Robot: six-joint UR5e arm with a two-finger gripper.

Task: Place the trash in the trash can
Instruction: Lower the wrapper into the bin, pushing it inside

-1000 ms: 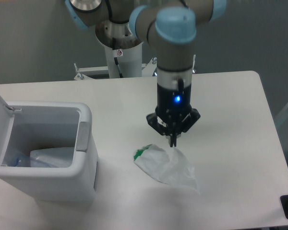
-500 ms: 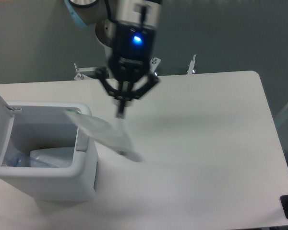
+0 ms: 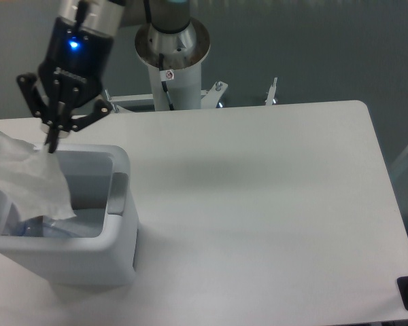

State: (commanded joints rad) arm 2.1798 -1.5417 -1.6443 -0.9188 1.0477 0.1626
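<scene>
Reaching down and leftward from the pedestal behind the table's (image 3: pixel 272 204) rear edge, with the gripper (image 3: pixel 52 144) pointing down at a slant above the rear rim of the trash can (image 3: pixel 88 255) at the table's left edge, its blue light glowing on the black wrist. Pinching the top of the wrapper (image 3: pixel 28 180) between fingers pressed together, the thin, crinkled, translucent white film hanging limp over the open bin and draping partly inside it. Lying at the bottom of the smooth, boxy, round-cornered white bin, below the wrapper: the clear crushed bottle (image 3: pixel 34 228), only partly visible.
</scene>
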